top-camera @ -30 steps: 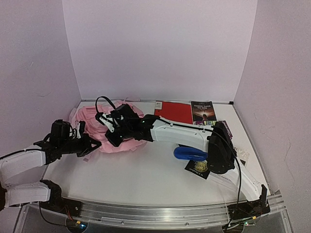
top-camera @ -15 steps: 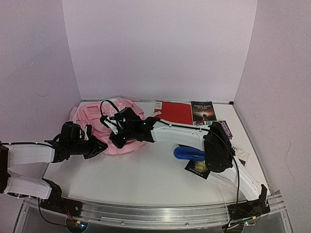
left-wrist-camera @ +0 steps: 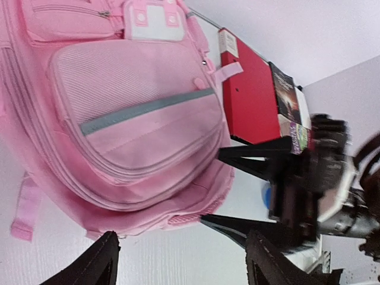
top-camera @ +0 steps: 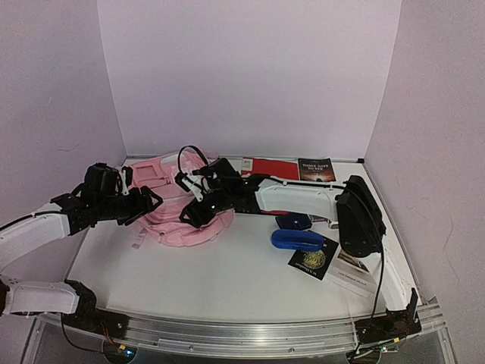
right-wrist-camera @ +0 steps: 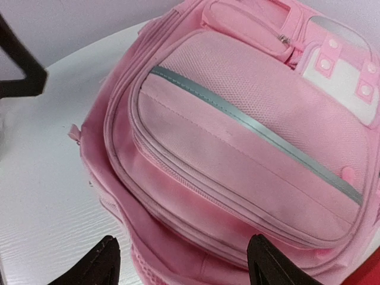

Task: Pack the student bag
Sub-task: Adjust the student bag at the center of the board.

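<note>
The top camera looks from above and behind the arms, down and forward across the whole table, from well back. The left wrist camera sits close over the student bag, which fills the left and centre of its frame, with the right gripper at the right. The right wrist camera looks close down on the same bag front, a finger of the left gripper at upper left.

The student bag is laid on the white surface, towards the back left. A red folder and a dark book are set along the far edge.
</note>
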Robot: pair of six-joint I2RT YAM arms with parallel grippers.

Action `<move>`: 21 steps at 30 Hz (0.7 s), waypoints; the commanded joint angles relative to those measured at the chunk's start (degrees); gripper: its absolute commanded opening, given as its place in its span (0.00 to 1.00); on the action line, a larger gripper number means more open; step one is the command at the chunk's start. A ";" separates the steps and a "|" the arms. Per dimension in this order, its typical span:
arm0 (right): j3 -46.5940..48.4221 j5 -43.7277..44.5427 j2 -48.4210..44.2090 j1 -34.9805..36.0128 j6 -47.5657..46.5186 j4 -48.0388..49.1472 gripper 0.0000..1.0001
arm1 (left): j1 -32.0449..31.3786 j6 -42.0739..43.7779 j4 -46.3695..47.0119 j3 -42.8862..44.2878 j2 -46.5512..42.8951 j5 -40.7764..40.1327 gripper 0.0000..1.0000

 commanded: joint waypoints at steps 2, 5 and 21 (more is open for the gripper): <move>-9.15 -2.90 -10.19 0.46 4.73 1.11 0.72 | 5.87 7.19 -5.27 8.78 11.15 -8.41 0.74; -13.09 -3.51 -9.93 0.45 7.98 1.10 0.70 | 9.30 10.49 -4.03 12.11 17.56 -7.85 0.72; 0.27 0.27 5.66 -4.59 6.66 0.77 0.65 | 3.04 11.18 -1.46 4.23 24.39 0.62 0.46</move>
